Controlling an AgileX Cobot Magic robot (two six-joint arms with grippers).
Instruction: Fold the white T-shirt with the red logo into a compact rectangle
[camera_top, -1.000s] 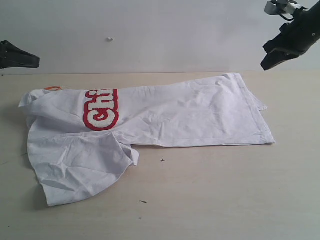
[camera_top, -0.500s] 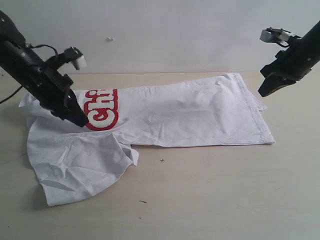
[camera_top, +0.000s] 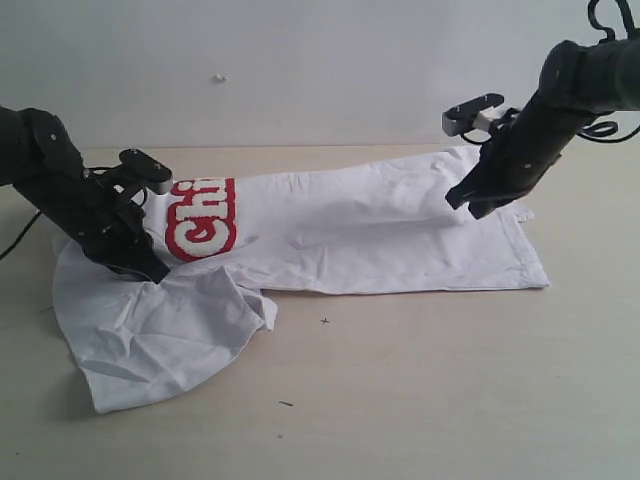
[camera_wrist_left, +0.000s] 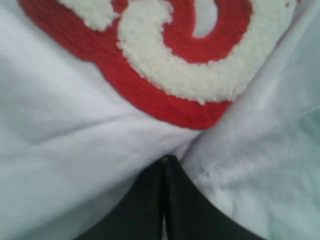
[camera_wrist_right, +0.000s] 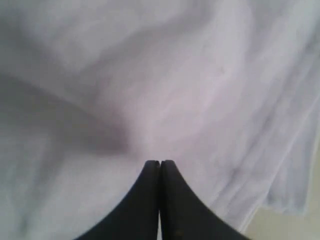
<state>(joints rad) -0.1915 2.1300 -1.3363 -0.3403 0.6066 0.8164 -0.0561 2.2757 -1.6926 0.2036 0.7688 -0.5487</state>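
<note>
Descent since earlier: left end effector (camera_top: 152, 272), pressed together, beside red logo (camera_top: 201, 220) | right end effector (camera_top: 467, 206), pressed together, on white T-shirt (camera_top: 380, 235)

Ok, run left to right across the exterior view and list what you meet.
left gripper, jaws shut → red logo → small dark mark → right gripper, jaws shut. The white T-shirt spans most of this stretch, so it has no single place.

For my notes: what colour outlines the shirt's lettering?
Red outline around white lettering; best in the left wrist view.
</note>
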